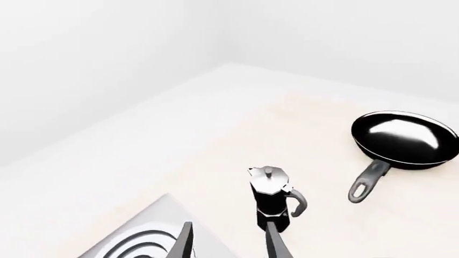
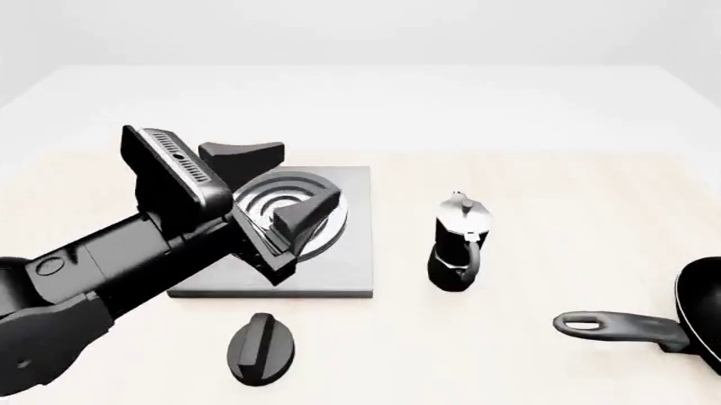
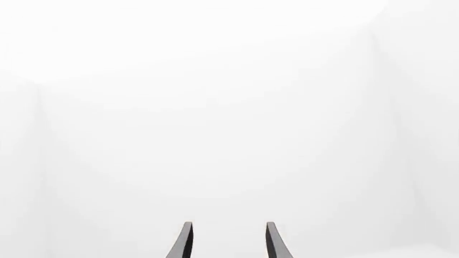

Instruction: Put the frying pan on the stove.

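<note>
The frying pan (image 2: 701, 314) lies at the table's right edge in the front view, half cut off, its long grey handle (image 2: 617, 324) pointing left. The left wrist view shows the whole frying pan (image 1: 405, 138), glossy black inside. The stove (image 2: 338, 270) is a grey slab with silver rings, left of centre. My left gripper (image 2: 302, 181) hovers open over the stove's rings, holding nothing, well to the left of the pan; its fingers (image 1: 276, 244) frame the stove (image 1: 143, 242). My right gripper (image 3: 228, 242) is open and empty, facing only white background, and does not appear in the front view.
A black-and-silver moka pot (image 2: 457, 245) stands between stove and pan, also in the left wrist view as the moka pot (image 1: 271, 199). A small black oval knob (image 2: 262, 348) lies on the table in front of the stove. My left arm covers the stove's left side.
</note>
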Robot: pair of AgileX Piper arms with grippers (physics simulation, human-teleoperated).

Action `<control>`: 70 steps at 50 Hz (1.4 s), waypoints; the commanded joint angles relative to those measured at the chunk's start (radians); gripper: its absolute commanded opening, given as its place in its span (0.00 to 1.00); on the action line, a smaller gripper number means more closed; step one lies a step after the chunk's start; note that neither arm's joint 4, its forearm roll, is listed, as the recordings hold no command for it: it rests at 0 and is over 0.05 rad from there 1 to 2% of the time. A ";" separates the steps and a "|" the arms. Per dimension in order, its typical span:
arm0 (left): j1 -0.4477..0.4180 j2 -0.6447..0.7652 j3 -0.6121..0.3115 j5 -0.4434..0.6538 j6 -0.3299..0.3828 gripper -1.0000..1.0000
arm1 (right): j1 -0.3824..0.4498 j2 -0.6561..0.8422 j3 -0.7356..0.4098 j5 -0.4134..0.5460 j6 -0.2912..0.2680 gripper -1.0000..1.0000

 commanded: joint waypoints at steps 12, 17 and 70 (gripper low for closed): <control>-0.122 0.174 -0.159 0.048 0.014 1.00 | 0.001 0.000 -0.041 0.020 -0.005 1.00; -0.169 0.223 -0.207 0.067 0.023 1.00 | 0.003 0.000 -0.052 0.027 -0.006 1.00; -0.376 0.539 -0.557 0.260 0.010 1.00 | -0.027 0.000 -0.066 0.020 0.020 1.00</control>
